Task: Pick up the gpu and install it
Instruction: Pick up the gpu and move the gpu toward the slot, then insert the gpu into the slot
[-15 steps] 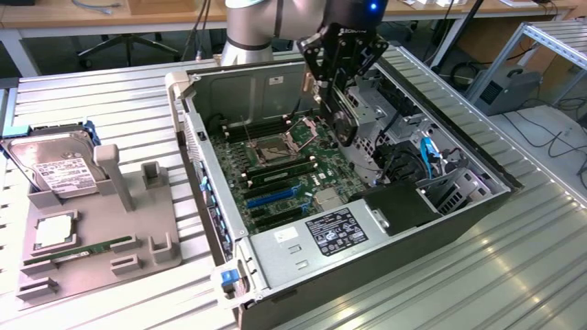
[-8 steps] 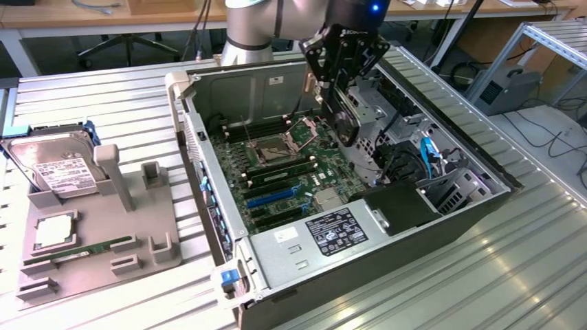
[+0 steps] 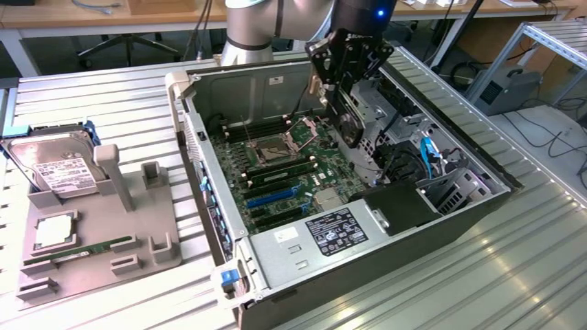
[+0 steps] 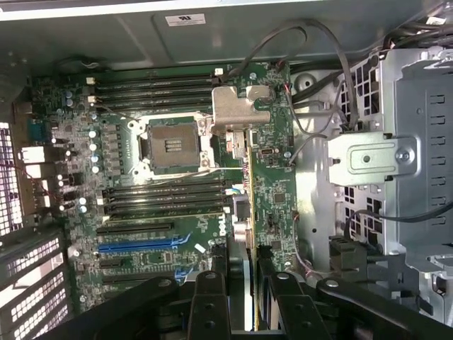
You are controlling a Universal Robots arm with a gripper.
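Note:
My gripper (image 3: 348,93) hangs over the open computer case (image 3: 229,89) and is shut on the gpu (image 3: 354,127). The card hangs upright below the fingers as a dark slab, above the case's right half in the exterior view. In the wrist view the gpu (image 4: 250,227) appears edge-on as a thin green strip running out from between the two black fingers (image 4: 209,301) of my gripper (image 4: 244,290). Below it lies the green motherboard (image 4: 177,234) with its blue expansion slot (image 4: 138,246), and the card is still clear of the board.
In the exterior view, a grey fixture (image 3: 137,220) left of the case holds a silver hard drive (image 3: 60,172), a processor (image 3: 53,230) and a narrow RAM stick (image 3: 78,253). Inside the case are the empty processor socket (image 4: 170,145), drive cages (image 4: 417,142), cables and a grey power supply (image 3: 399,206).

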